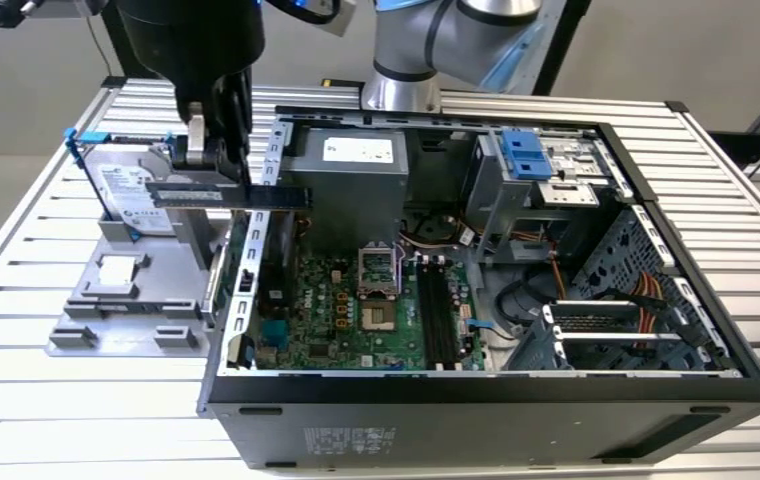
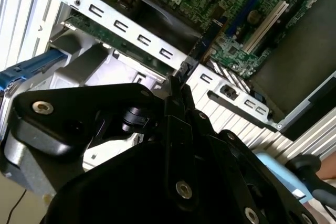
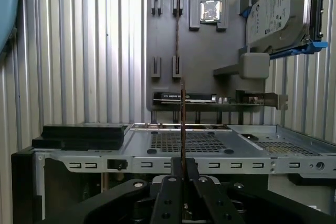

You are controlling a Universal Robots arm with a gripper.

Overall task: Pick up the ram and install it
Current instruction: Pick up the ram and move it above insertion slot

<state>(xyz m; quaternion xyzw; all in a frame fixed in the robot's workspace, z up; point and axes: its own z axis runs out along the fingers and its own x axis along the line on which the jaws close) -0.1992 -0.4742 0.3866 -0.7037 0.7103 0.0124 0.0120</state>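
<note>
The gripper (image 1: 220, 168) is clamped on the ram (image 1: 231, 195), gripping it at about mid-length. The ram hangs level over the wall of the computer case (image 1: 487, 425) that faces the grey fixture (image 1: 127, 320), toward the bench's (image 1: 33, 420) edge at the exterior view's left. It is probably light, stiff and fragile. Hold it by the board edges, clear of the chips.

Dark ram (image 1: 280, 197), grey ribbed table (image 1: 33, 250)

Exterior view: tool (image 1: 217, 165) hides part of the ram (image 1: 273, 196). First wrist view: ram (image 3: 182, 124) stands edge-on, both its faces hidden; tool (image 3: 182, 167) body cut by the bottom edge.
</note>
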